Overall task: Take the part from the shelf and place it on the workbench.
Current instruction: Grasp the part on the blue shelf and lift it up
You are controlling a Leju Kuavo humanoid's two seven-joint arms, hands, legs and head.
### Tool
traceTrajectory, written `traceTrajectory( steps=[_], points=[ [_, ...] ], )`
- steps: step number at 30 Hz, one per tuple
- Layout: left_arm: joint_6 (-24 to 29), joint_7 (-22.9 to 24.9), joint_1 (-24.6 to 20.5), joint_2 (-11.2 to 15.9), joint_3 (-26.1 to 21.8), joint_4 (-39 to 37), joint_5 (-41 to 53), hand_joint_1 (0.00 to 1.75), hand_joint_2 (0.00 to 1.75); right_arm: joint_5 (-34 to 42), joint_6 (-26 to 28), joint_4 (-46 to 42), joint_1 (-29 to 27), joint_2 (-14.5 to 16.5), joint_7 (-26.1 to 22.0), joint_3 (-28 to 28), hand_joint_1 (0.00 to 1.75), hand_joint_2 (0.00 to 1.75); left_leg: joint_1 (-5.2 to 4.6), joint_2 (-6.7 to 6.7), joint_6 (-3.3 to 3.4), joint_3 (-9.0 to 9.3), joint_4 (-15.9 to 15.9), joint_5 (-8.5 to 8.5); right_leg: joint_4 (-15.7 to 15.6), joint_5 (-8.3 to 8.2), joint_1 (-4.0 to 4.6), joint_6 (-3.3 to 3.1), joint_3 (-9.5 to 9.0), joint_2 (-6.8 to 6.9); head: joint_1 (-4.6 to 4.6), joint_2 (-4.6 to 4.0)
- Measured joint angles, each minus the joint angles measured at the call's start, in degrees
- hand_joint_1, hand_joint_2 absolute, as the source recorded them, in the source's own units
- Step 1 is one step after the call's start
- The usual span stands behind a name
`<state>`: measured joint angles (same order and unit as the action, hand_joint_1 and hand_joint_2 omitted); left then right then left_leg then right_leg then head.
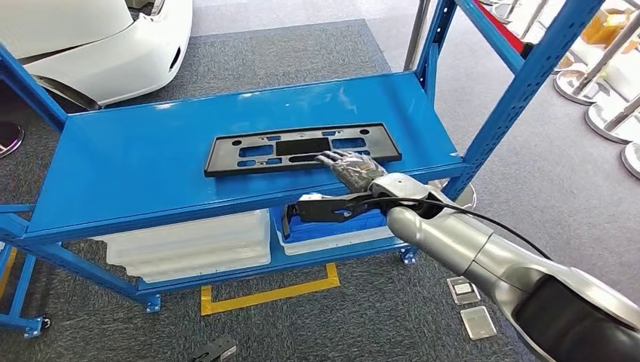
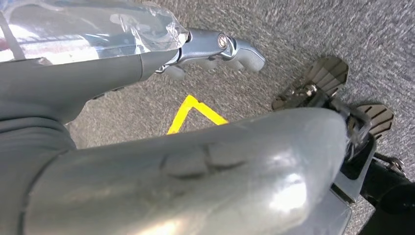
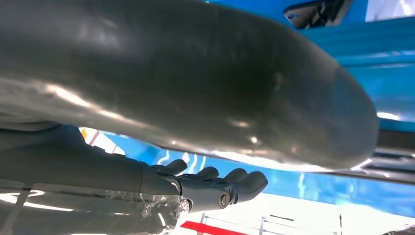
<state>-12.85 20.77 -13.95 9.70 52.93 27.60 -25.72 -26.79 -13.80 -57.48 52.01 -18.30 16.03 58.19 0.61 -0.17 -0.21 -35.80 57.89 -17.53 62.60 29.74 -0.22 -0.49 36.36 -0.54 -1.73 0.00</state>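
Observation:
A flat black rectangular part [image 1: 302,148] with several cut-outs lies on the blue top shelf [image 1: 151,158], near its front edge. My right hand [image 1: 351,169] reaches in from the right, and its outstretched fingers hover at the part's near right edge. The right wrist view shows these fingers [image 3: 215,182] straight and side by side, holding nothing, with the part [image 3: 318,12] and the blue shelf [image 3: 372,63] beyond the thick thumb. My left hand [image 2: 215,49] hangs over the grey carpet with its fingers loosely bent, and nothing is in it.
Blue uprights [image 1: 521,83] frame the shelf at right and back. White bins [image 1: 196,245] and a blue-filled tray [image 1: 340,230] sit on the lower shelf. Yellow floor tape [image 1: 264,296] marks the carpet. A white car body [image 1: 98,45] stands at the back left, and metal plates [image 1: 472,305] lie on the floor.

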Motion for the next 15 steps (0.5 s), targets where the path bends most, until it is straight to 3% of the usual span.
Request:
traceTrajectory(
  steps=[2,3,4,5,6,8,9,13,15],
  points=[
    [-0.01,0.01,-0.02,0.00,-0.01,0.08,-0.01,0.00,0.00,-0.09,-0.08,-0.02,-0.24,-0.19,0.11,-0.01,0.00,0.00,0.06,0.00,0.31,0.23,-0.10,-0.13,7.01,3.03,-0.21,0.36,3.66,0.03,0.69,0.00],
    [-0.02,0.02,0.01,0.00,-0.01,0.09,-0.01,0.00,0.00,-0.15,-0.14,-0.03,-0.47,-0.30,0.17,-0.01,0.00,0.00,0.07,-0.01,0.37,0.29,-0.03,-0.26,10.29,3.96,-0.33,0.51,5.58,0.04,0.97,0.00],
    [-0.02,0.03,0.06,0.00,-0.01,0.11,-0.02,0.00,0.00,-0.21,-0.20,-0.03,-0.68,-0.42,0.21,0.00,0.00,0.00,0.10,-0.03,0.37,0.37,0.09,-0.45,11.92,3.83,-0.45,0.64,6.78,0.05,1.28,0.00],
    [-0.03,0.04,0.10,-0.01,-0.01,0.13,-0.04,0.00,0.00,-0.30,-0.22,-0.03,-0.80,-0.51,0.22,0.00,0.00,0.00,0.16,-0.05,0.28,0.50,0.26,-0.70,11.39,2.56,-0.58,0.76,6.94,0.07,1.60,0.00],
    [-0.03,0.08,0.11,-0.01,-0.01,0.16,-0.07,0.00,0.00,-0.41,-0.24,-0.03,-0.86,-0.57,0.24,0.00,0.00,0.00,0.24,-0.07,0.10,0.71,0.51,-1.05,8.81,0.41,-0.70,0.84,6.08,0.11,1.92,0.00],
    [-0.03,0.13,0.07,-0.01,-0.02,0.23,-0.16,0.00,0.00,-0.66,-0.26,-0.03,-0.83,-0.60,0.17,-0.01,0.00,0.00,0.30,-0.09,-0.49,1.09,1.13,-1.92,1.35,-3.42,-0.75,0.93,2.94,0.25,2.38,0.00],
    [-0.03,0.15,0.03,0.00,-0.02,0.26,-0.22,0.00,0.00,-0.75,-0.28,-0.03,-0.83,-0.61,0.14,-0.01,0.00,0.00,0.27,-0.10,-0.82,1.14,1.41,-2.25,-1.11,-4.16,-0.70,0.77,1.81,0.26,2.48,0.00],
    [-0.03,0.23,0.05,-0.01,0.00,0.36,-0.46,0.00,0.00,-0.95,-0.40,-0.03,-0.82,-0.68,0.07,0.00,0.00,0.00,0.31,-0.09,-2.09,1.22,1.75,-2.88,-2.66,-3.66,-0.41,-0.56,0.90,0.05,2.11,0.00],
    [-0.03,0.23,0.01,-0.01,0.00,0.49,-0.51,0.00,0.00,-0.95,-0.41,-0.05,-0.72,-0.72,0.03,-0.01,0.00,0.00,0.42,-0.05,-2.71,0.31,4.37,-4.58,-3.04,-3.55,-0.57,-1.28,0.37,0.06,1.65,0.00]
  ],
)
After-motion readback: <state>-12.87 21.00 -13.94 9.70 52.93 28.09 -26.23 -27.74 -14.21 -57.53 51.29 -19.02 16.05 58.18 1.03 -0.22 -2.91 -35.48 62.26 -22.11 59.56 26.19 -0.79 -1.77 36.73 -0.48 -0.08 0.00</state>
